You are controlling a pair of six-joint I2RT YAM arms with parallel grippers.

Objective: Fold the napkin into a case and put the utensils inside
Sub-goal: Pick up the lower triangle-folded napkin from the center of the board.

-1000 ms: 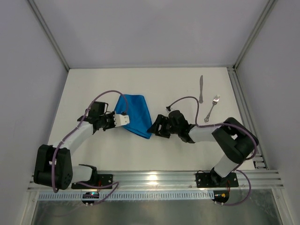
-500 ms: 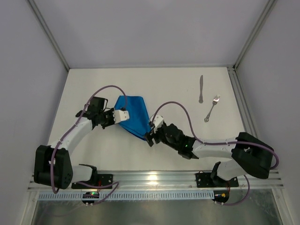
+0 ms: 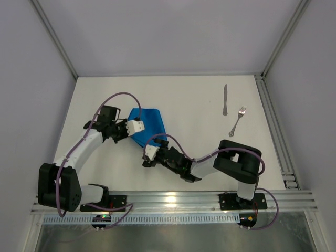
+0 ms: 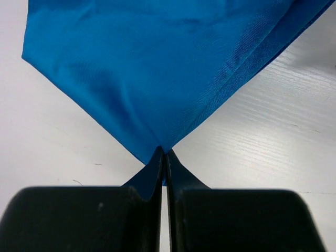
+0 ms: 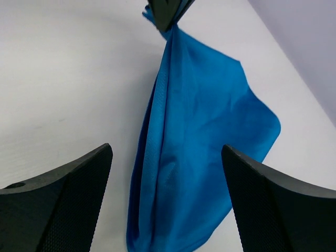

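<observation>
Two claws of mine work over one white table (image 3: 189, 94), matt, w/ faint grain lines up close. Pale grey walls (image 3: 157, 37) shut it in at the back and on both sides. Aluminium posts (image 3: 53, 37) run along the wall joins, and a slotted aluminium rail (image 3: 173, 199) crosses the near edge where my bases are bolted. Purple cables (image 3: 122, 95) loop off both arms.

L claw (image 3: 137, 126): pressed together, pinching one corner of the napkin (image 3: 151, 122). In the L wrist view my black fingers meet tip to tip w/ the blue point caught between them. The cloth fans out away from the tips and lies on the table, a doubled edge showing along its right side.

R claw (image 3: 149, 156): spread wide, holding nothing. It sits low, just on the near side of the napkin, pointing toward L claw. In the R wrist view its two dark textured fingers (image 5: 63, 199) frame the near end of the cloth. Can't tell for sure if either tip touches it; they look apart.

Napkin: bright blue, slightly shiny, folded over in layers to a tapering shape. It's left of table centre, between my two claws.

Knife (image 3: 225, 100) & fork (image 3: 237, 121): far right part of the table, near each other but not touching. Knife is farther back, fork lies at an angle. Both are well apart from the napkin and both claws.
</observation>
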